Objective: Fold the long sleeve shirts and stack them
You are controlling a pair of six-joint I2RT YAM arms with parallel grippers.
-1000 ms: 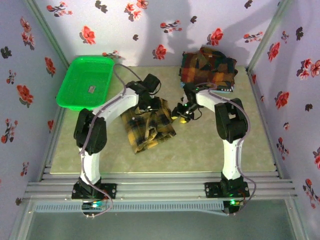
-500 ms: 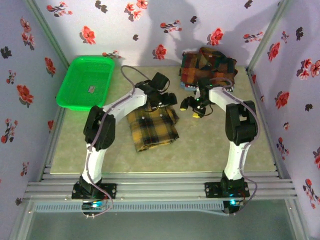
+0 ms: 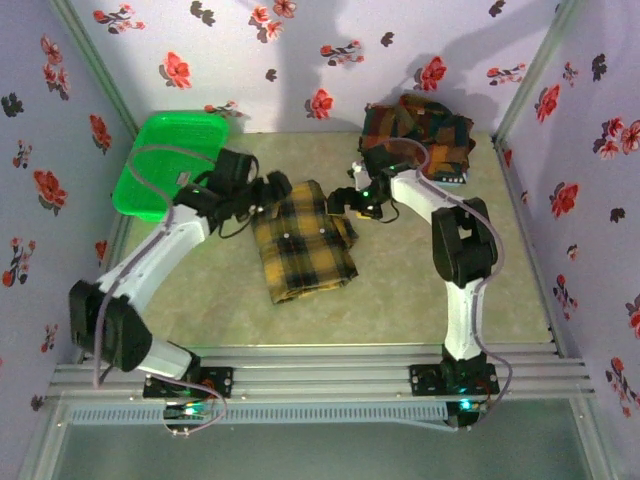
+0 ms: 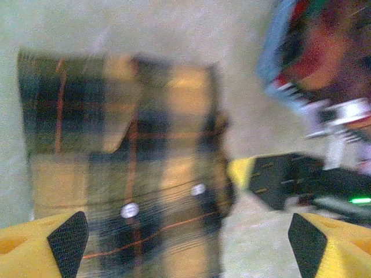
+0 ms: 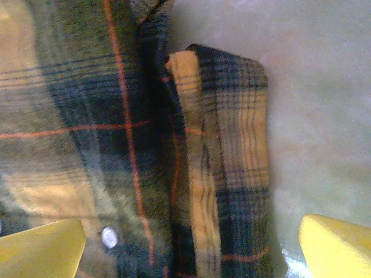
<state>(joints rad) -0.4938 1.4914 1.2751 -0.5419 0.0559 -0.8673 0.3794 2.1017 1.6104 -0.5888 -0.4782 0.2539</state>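
Top external: folded yellow plaid shirt [image 3: 303, 240]

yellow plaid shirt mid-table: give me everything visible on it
The yellow shirt is mustard-and-black check with thin orange lines, soft flannel by its look, white buttons showing. It lies folded into a rough rectangle, flat on the table, slightly skewed, a folded strip along one edge. Nothing grips it: the left gripper is open well above the table, the right gripper open low by its far right side; contact can't be judged.
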